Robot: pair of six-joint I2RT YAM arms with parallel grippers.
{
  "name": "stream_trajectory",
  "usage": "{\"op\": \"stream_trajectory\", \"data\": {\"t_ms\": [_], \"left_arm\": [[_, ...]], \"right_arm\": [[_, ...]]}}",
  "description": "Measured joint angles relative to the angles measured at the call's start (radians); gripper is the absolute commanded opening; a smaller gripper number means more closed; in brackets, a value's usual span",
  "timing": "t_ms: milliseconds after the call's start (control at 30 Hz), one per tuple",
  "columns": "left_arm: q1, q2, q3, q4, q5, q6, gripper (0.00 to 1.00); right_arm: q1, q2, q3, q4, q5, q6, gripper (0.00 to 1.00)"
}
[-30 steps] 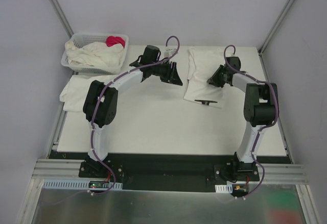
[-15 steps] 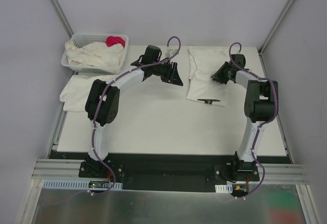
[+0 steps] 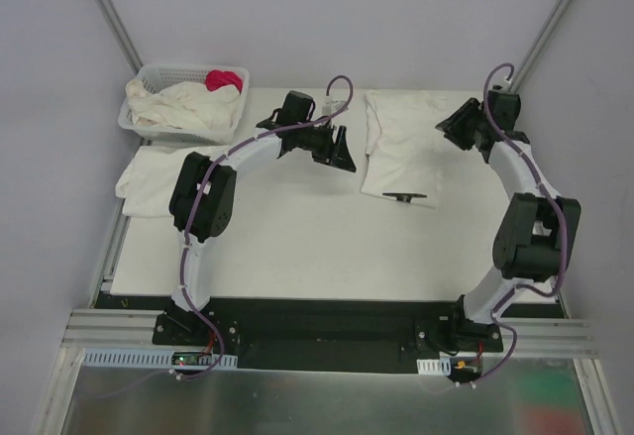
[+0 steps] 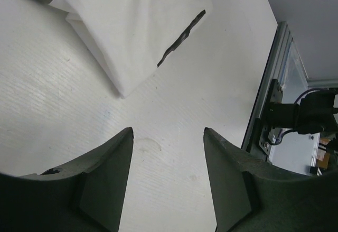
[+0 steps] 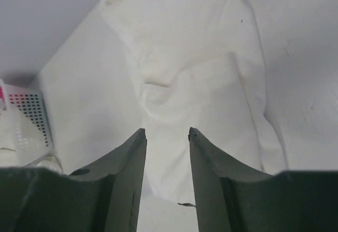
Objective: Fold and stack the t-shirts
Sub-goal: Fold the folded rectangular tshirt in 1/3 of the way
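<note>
A folded white t-shirt (image 3: 404, 153) lies at the back right of the table, a small dark tag (image 3: 401, 197) at its near edge. My left gripper (image 3: 343, 155) hovers just left of it, open, with only bare table between its fingers (image 4: 168, 131); the shirt's corner (image 4: 132, 26) shows ahead of it. At the shirt's far right edge my right gripper (image 3: 454, 128) hangs open and empty, looking down on the wrinkled cloth (image 5: 200, 79) past its fingertips (image 5: 166, 131). Another t-shirt (image 3: 147, 172) lies flat at the table's left edge. More t-shirts (image 3: 188, 108) are heaped in the basket.
A white lattice basket (image 3: 135, 121) stands at the back left corner, with a pink-red cloth (image 3: 224, 80) on top of its load; its wall (image 5: 26, 113) also shows in the right wrist view. Grey walls close in the back and sides. A metal rail (image 4: 274, 100) runs along the table's edge.
My right arm has swung back and to the right, off the middle of the folded shirt to its far edge. Both grippers have opened wider. The left arm has barely moved.
</note>
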Motion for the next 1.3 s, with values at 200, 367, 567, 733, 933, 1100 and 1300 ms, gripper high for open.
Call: {"op": "stream_trajectory", "data": {"t_ms": [200,367,567,733,933,1100,1300], "left_arm": [[0.000,0.000,-0.007,0.001,0.026,0.025,0.61],[-0.001,0.006,-0.043,-0.005,0.067,0.047,0.65],[-0.002,0.032,-0.039,-0.004,0.144,0.046,0.70],[-0.002,0.069,0.008,-0.001,0.155,0.038,0.70],[-0.002,0.132,0.058,0.001,0.153,0.017,0.70],[-0.002,0.195,0.089,0.001,0.145,-0.006,0.69],[-0.004,0.233,0.106,0.000,0.125,-0.015,0.69]], "right_arm": [[-0.013,-0.281,-0.136,0.028,0.000,-0.034,0.55],[-0.009,-0.314,-0.346,0.027,0.005,-0.042,0.58],[0.035,-0.290,-0.414,-0.124,0.084,-0.082,0.59],[0.049,-0.311,-0.414,-0.141,0.125,-0.094,0.59],[0.048,-0.325,-0.430,-0.140,0.146,-0.093,0.59],[0.048,-0.325,-0.450,-0.140,0.159,-0.089,0.59],[0.047,-0.311,-0.454,-0.125,0.157,-0.077,0.59]]}}
